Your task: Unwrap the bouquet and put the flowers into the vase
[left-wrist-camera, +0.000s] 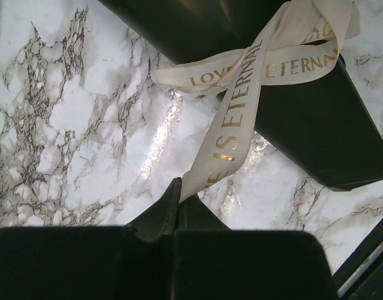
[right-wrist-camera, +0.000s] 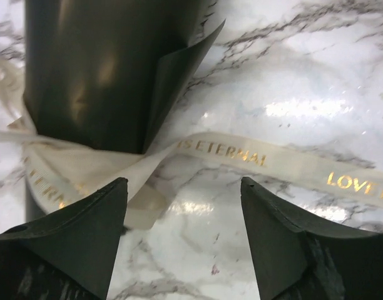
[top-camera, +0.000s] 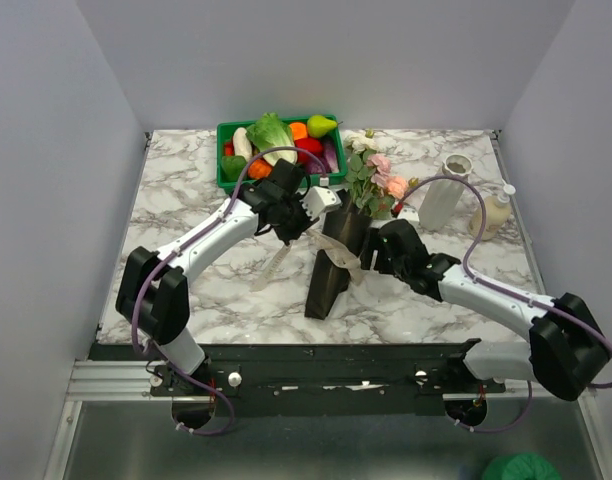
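Left fingers (left-wrist-camera: 157, 215) were closed, pinching a tail of the ribbon (left-wrist-camera: 235, 119). Right fingers (right-wrist-camera: 85, 237) stood open, another tail crossing just beyond their tips. The bouquet (right-wrist-camera: 91, 69) lay ahead-left, its length running away from them.

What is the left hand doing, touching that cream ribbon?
Touching. The left wrist view shows the end of the ribbon pinched in the shut left hand.
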Robot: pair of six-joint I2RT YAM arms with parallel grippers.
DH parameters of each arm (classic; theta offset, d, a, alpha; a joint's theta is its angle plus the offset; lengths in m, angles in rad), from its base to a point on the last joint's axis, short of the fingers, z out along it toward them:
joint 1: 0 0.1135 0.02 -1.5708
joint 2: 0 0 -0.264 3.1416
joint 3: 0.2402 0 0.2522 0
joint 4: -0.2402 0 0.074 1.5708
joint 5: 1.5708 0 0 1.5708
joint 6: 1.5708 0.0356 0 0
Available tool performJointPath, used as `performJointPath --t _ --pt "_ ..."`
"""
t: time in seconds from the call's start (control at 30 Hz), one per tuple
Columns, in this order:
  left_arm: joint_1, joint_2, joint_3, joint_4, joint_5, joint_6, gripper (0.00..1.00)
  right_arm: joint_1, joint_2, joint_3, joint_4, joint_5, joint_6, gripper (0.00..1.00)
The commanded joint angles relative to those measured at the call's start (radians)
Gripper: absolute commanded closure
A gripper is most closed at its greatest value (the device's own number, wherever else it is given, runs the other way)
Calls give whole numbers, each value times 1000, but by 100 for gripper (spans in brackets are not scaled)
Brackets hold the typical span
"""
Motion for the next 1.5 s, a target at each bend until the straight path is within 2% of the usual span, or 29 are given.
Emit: performJointPath --t 0.0,0.13,0.23,0.4,0.53,0.7,0.9,0.93,1.13,1.27,1.3,1.47 --pt "0 -36 -18 -20 3 -5 100 6 -69 -52 8 -148 142 19" --pt "0 -39 -21 -22 1 -4 100 7 -52 -67 46 -286 257 19" --pt "0 -43 -27 -25 1 -4 100 4 -25 -87 124 -326 343 20" --pt "0 -55 -47 -19 -5 -1 100 6 0 -66 157 -262 388 27" --pt "0 -61 -55 -17 -12 4 100 3 18 -49 154 -196 394 40" --pt "0 -69 -61 -14 -17 7 100 -10 46 -44 155 -161 406 47" --pt "0 -70 -67 -14 -12 -1 100 -11 69 -53 195 -148 406 68" --pt "0 -70 -69 -14 -12 -2 100 -11 66 -53 195 -145 402 78" --pt "0 -75 -81 -5 -23 -8 100 -11 -34 -63 137 -101 365 100" --pt "2 -93 -62 -22 -23 -31 100 -11 -140 -64 60 -50 347 100" --pt "6 -111 -52 -37 -34 -40 100 -11 -219 -78 22 -27 331 99" --pt "86 -162 -3 -91 -96 -86 100 -11 -357 -72 -131 103 308 99"
